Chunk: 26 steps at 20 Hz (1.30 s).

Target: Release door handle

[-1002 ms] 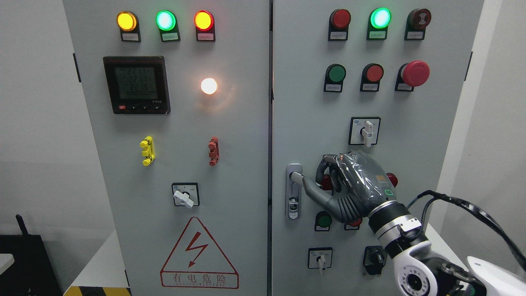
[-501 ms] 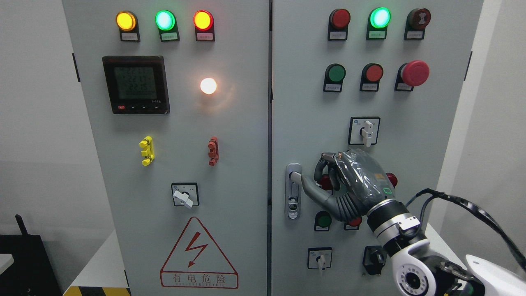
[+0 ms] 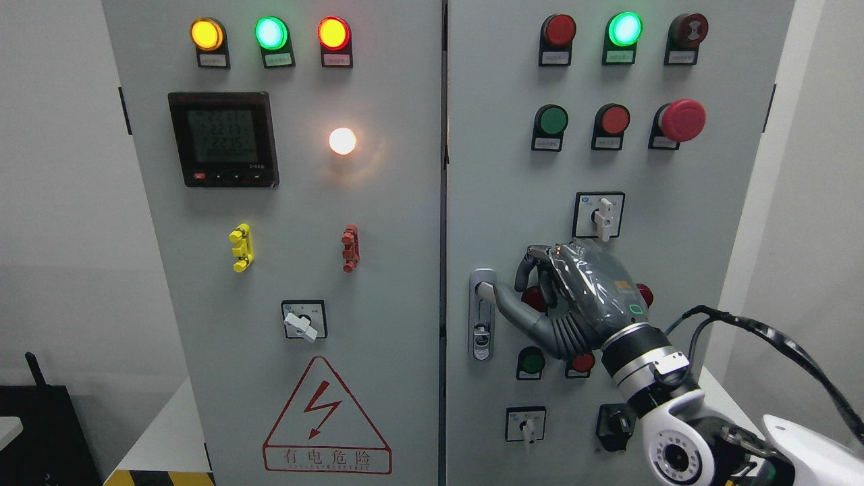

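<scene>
The silver door handle (image 3: pixel 482 314) stands upright on the left edge of the right cabinet door (image 3: pixel 513 189). My right hand (image 3: pixel 574 297), dark grey and wrapped in clear film, hovers just right of it. Its thumb (image 3: pixel 516 312) stretches left and its tip touches the handle's upper end. The other fingers (image 3: pixel 536 270) are loosely bent in front of a red button, apart from the handle, with nothing between them. The hand is open. My left arm does not show.
Around the hand the right door carries a white rotary switch (image 3: pixel 599 214), a green button (image 3: pixel 532 362), a lower rotary switch (image 3: pixel 525 425) and a black knob (image 3: pixel 613 424). A black cable (image 3: pixel 776 337) loops off my right forearm. The left door (image 3: pixel 297 229) is closed.
My right hand has crept slightly up and to the left, thumb still against the handle's top. The handle has not moved.
</scene>
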Tool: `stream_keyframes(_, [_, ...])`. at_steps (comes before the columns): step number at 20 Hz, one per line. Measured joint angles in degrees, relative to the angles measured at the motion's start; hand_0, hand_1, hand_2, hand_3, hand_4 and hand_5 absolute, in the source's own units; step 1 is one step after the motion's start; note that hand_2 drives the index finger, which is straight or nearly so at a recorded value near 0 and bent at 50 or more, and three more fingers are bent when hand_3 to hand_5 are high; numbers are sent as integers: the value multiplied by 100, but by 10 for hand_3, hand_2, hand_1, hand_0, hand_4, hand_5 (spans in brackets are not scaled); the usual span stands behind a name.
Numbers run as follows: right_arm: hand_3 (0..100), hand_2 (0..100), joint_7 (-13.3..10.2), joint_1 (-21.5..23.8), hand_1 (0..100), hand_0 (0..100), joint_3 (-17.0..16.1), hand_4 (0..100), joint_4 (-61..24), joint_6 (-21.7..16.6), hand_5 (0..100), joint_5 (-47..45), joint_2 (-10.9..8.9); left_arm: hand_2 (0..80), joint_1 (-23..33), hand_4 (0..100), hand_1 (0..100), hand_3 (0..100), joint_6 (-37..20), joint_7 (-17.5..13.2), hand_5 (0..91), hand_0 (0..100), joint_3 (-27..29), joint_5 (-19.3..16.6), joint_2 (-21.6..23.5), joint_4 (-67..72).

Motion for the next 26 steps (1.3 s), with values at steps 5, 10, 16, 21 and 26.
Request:
stream_keyframes(5, [1000,596,-2,-16,339,470,0,1000,10,0,1000,-3,32,0,0,0,389,0,0,0,0,120,0,0,0,0])
stream_keyframes(10, [1000,596,-3,-25,340,468,1,1000,20,0,1000,-2,72,0,0,0,389,0,0,0,0,120,0,0,0,0])
stream_keyframes(16, [1000,591,-26,-34,343,465,1,1000,40,0,1000,1,129,0,0,0,389,0,0,0,0,120,0,0,0,0])
stream_keyframes(21, [1000,590,-14,-71,344,465,1,1000,57,0,1000,1,179,0,0,0,389,0,0,0,0,120,0,0,0,0])
stream_keyframes(26, [1000,588,-5,-94,345,465,1,1000,66,0,1000,1,214,0,0,0,389,0,0,1,0,120,0,0,0,0])
